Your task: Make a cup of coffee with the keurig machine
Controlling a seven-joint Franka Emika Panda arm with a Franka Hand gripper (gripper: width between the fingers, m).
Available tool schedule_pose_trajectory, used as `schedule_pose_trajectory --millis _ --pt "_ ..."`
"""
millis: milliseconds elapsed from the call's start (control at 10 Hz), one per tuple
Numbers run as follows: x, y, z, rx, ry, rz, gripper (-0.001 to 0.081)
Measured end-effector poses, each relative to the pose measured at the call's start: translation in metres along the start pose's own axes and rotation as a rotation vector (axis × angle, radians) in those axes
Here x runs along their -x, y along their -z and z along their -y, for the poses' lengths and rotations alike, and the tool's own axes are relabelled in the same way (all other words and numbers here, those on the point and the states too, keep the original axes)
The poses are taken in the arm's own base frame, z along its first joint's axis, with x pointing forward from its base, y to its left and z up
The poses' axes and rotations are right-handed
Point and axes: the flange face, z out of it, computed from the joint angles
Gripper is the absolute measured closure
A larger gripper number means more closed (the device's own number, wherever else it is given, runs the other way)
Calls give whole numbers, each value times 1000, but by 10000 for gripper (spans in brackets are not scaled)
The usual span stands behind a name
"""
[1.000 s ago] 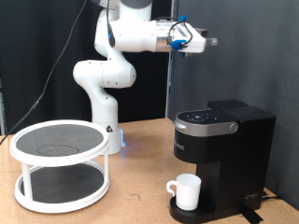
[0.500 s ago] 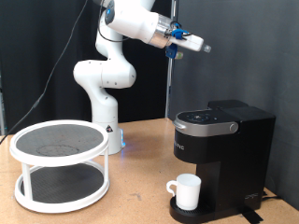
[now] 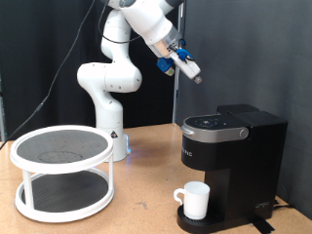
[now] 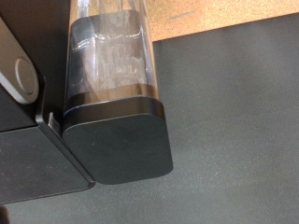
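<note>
Fingers: the gripper (image 3: 196, 78) hangs in the air, tilted downward, well above the keurig machine (image 3: 232, 166) and a little toward the exterior view's left of its top panel. Whether the fingers are apart or together cannot be told from either view, and nothing shows between them.
Keurig machine: black and boxy, standing at the bench's (image 3: 136, 210) right end in the exterior view, lid down, with a silver-rimmed top panel (image 3: 211, 124) facing up.
Cup: the white cup (image 3: 194, 200) sits upright on the machine's round drip tray (image 3: 200, 224), under the brew head, its handle pointing to the exterior view's left.
Wrist view: looks down on the machine's dark body, with a clear ribbed water tank (image 4: 112, 51) topped by a black lid (image 4: 121, 140), and part of the silver rim (image 4: 19, 75) at one side. A strip of the wooden bench (image 4: 224, 17) shows beyond a dark flat surface. The fingers do not show in this view.
Arm: the white robot arm (image 3: 112, 73) rises from its base near the bench's back edge and bends over toward the machine.
Rack: a white round two-tier rack (image 3: 61, 171) with dark mesh shelves stands at the bench's left end in the exterior view, well apart from the machine.
</note>
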Motion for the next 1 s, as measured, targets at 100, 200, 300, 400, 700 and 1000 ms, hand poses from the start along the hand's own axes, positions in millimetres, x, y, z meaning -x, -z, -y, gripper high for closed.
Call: schedule_pose_trajectory --millis 100,200,300,400,700,1000 --pt "0 0 0 0 0 0 72" --pt "1 1 -1 -15 3 -17 72" --pt "6 3 -5 -74 18 -75 72" --pt "17 9 -9 -179 39 -125 72" --pt "54 18 -19 -363 137 -197 72" --pt "83 27 -5 -420 151 -207 72"
